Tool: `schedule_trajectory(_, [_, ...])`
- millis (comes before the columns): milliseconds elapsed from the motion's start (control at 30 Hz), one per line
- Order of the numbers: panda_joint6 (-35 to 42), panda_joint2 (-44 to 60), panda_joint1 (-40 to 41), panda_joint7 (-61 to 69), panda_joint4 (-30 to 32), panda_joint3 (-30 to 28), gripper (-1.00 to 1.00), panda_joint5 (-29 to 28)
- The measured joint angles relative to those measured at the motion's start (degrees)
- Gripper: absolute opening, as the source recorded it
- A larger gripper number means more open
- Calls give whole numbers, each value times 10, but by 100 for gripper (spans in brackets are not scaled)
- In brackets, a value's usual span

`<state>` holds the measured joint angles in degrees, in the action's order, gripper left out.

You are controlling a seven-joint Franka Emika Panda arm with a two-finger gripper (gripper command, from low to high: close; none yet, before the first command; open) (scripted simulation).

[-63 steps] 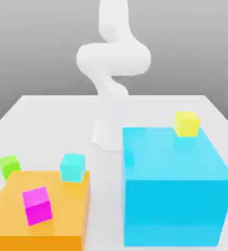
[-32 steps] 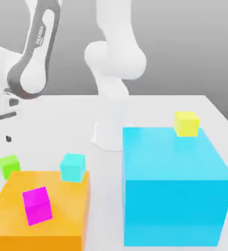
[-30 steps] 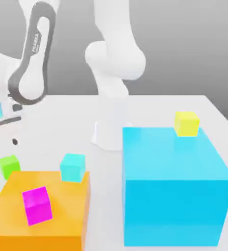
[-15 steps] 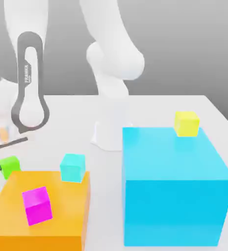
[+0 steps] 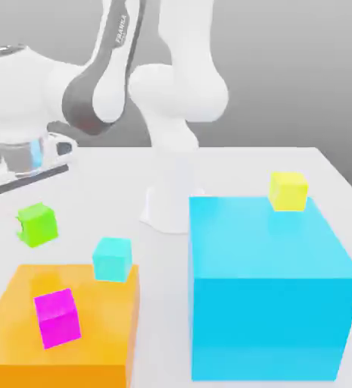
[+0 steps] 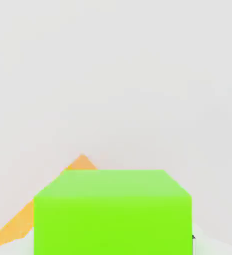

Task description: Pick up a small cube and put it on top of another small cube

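The small bright green cube (image 5: 38, 225) hangs in the air above the white table (image 5: 80, 197), near the exterior view's left. My gripper (image 5: 35, 221) is shut on it, under the arm's white hand (image 5: 23, 151). In the hand view the green cube (image 6: 113, 211) sits close up, with an orange corner (image 6: 80, 162) behind it. A cyan small cube (image 5: 112, 259) rests at the far edge of the orange block (image 5: 95, 333). A magenta small cube (image 5: 57, 317) lies on top of that block.
A large blue block (image 5: 273, 295) stands at the exterior view's right with a yellow small cube (image 5: 288, 191) on its far corner. The arm's white base (image 5: 167, 204) stands mid-table behind the two blocks.
My hand came down on the green cube, shut on it and lifted it off the table, up and slightly toward the exterior view's right. The arm swung across above it.
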<state>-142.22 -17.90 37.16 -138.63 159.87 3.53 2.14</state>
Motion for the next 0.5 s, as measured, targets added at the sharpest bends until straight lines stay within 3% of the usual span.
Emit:
schedule_trajectory(200, [81, -104, -83, -28, 23, 57, -100, 39])
schedule_trajectory(367, [-18, -34, -89, -34, 52, 71, -100, 43])
schedule_trajectory(400, [-34, -23, -89, -34, 56, 72, 100, 43])
schedule_trajectory(500, [-34, -23, -89, -34, 56, 72, 100, 43])
